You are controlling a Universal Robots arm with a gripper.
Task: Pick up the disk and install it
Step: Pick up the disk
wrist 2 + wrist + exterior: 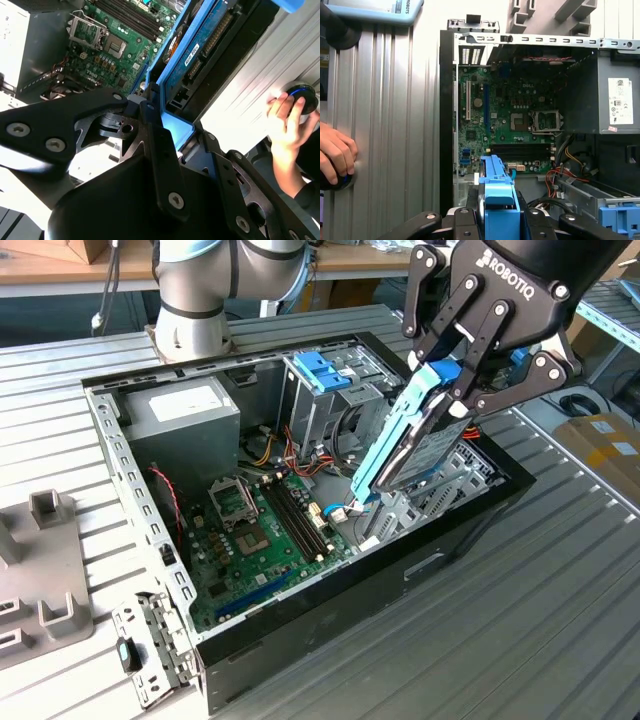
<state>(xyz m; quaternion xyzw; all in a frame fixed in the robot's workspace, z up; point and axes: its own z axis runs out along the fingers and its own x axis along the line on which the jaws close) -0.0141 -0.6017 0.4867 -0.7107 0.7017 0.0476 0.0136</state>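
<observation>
In the exterior view, an open black computer case [420, 570] is seen on a ribbed metal table [520, 640]. Toward that view's left a grey power-supply box with a white label [185, 410] is mounted, then a green motherboard [265, 535], then a blue plastic handle [320, 372] atop a metal drive cage. Further right, the rectangular silver-grey disk in its blue plastic carrier frame [428, 455] is held over the case's bay, clamped at its upper end by the closed black gripper [452, 375]. Insertion is judged the step in hand: the carrier is best squared to the bay walls, with loose wires cleared from beneath. The long axis is steeply tilted, the lower end pointed down toward the exterior view's left.
</observation>
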